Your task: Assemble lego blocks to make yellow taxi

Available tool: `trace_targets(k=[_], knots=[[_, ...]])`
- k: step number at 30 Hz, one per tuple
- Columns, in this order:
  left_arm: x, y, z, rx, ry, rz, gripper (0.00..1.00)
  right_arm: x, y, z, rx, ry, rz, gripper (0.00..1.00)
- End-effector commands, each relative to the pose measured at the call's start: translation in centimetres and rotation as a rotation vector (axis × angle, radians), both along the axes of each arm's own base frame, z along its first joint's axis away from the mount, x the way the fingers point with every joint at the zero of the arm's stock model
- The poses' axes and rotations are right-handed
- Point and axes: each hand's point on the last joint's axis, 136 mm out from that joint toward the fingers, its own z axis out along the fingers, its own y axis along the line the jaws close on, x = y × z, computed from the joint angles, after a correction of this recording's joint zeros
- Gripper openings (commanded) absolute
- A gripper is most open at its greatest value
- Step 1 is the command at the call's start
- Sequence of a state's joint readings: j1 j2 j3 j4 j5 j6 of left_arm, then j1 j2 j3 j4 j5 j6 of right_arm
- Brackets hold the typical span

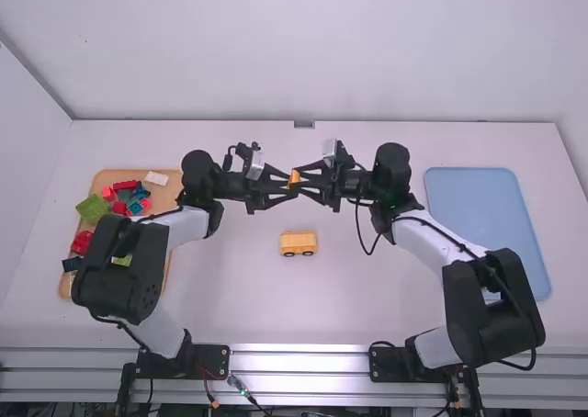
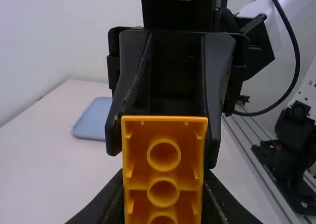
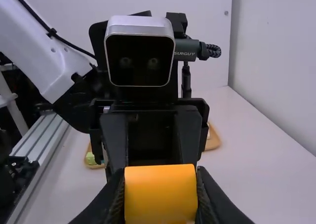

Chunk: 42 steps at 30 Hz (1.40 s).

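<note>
Apparently a handover: orange block (image 2: 164, 169) is pinched by both pairs of jaws, closed to its width. One grip must be released, then wheeled body (image 1: 298, 242) topped.

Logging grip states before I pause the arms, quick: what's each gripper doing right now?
Left gripper: closed, holding the orange block.
Right gripper: closed too, holding that same block.

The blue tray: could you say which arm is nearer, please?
Right: the right arm is beside the blue tray, partly covering it; the left arm is by the wooden tray.
</note>
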State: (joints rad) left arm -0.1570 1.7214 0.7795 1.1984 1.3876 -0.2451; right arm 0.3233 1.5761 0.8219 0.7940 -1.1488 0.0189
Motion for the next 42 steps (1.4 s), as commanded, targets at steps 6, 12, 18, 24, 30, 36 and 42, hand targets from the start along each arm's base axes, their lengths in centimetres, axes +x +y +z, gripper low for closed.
trace_targets(k=[6, 12, 18, 24, 30, 36, 42], knots=[[0.1, -0.4, 0.6, -0.005, -0.022, -0.004, 0.97, -0.1, 0.6, 1.3, 0.012, -0.028, 0.014, 0.16], [0.3, -0.2, 0.1, 0.004, -0.015, 0.004, 0.99, 4.5, -1.0, -1.6, -0.078, 0.068, -0.268, 0.07], [2.3, 1.6, -3.2, 0.066, 0.029, 0.107, 0.99, 6.7, -5.9, -6.6, -0.355, 0.176, -0.501, 0.0], [5.6, 3.6, -6.6, 0.166, 0.132, 0.335, 0.99, 5.1, -9.3, -10.4, -0.757, 0.186, -0.534, 0.0], [6.4, 4.2, -7.0, 0.182, 0.145, 0.387, 0.99, 1.8, -10.6, -13.8, -1.121, 0.092, -0.422, 0.0], [6.5, 4.2, -7.1, 0.184, 0.145, 0.391, 0.99, -1.2, -10.5, -19.4, -1.394, 0.043, -0.207, 0.0], [6.4, 4.2, -7.2, 0.186, 0.152, 0.39, 0.99, -2.0, -10.9, -23.9, -1.562, -0.005, -0.081, 0.0]])
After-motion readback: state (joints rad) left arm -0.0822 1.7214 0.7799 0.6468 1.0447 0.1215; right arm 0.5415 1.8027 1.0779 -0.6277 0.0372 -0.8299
